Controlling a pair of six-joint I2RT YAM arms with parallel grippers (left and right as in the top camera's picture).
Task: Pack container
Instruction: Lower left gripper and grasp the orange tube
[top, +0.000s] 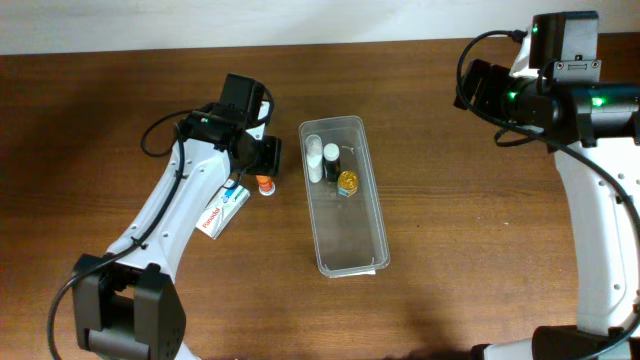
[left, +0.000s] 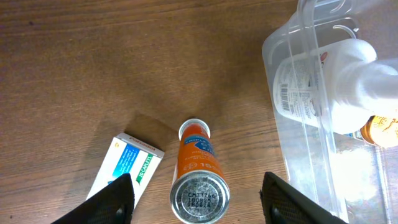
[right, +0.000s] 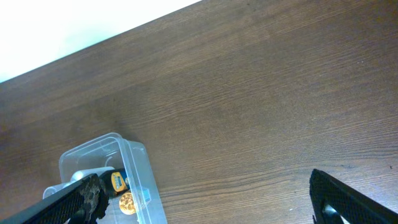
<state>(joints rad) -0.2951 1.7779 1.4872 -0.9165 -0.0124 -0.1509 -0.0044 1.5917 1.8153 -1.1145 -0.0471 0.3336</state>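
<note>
The left gripper (left: 199, 200) is partly open. In the left wrist view its two dark fingers (left: 115, 199) stand on either side of an orange tube (left: 198, 167) and touch neither it nor anything else. The tube's code-stamped end faces that camera and its white cap is at the far end. Overhead shows only a small orange-and-white spot just beside the gripper. Just left of the tube lies a white, blue and green medicine box (left: 127, 165), close to it but apart.

To the tube's right is the container (top: 372, 215), a long clear bin near the middle of the wooden table (top: 450, 250). The overhead view shows all of it: three items sit at its far end and the near half is bare. The left wrist view shows only one corner of the bin, but it shows the items more closely — a white bottle (left: 333, 84) with a printed label lying against the wall, and a gold-topped item (left: 382, 130) behind it. The dark bottle with a white cap (top: 331, 160) is clear only from overhead.

The right gripper (right: 214, 202) is also released and empty — its fingers frame bare wood. It is well away from the bin, and only one corner of the bin shows at the lower left of its wrist view.
</note>
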